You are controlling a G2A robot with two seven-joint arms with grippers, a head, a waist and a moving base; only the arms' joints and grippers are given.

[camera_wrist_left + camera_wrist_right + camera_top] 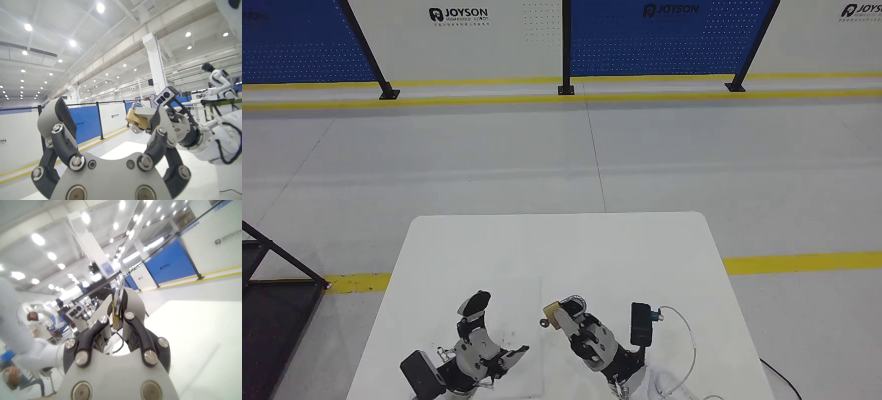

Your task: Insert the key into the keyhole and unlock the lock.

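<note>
While aloft, right pincer tight on lock, left pincer agape alongside.

— What colour is the brass-gold padlock with the silver shackle?
— Yellow-gold body, mirror-bright silver loop. The small silver metal key is plain grey-silver.
— The claws?
— On the left claw: pale grey shells, black links, black finely ribbed pads. On the right claw: white shells, black links.
— The flat white surface?
— Unpatterned white; the pale grey floor carries yellow stripes.

White table; blue-white barrier panels behind; yellow floor line.
</note>
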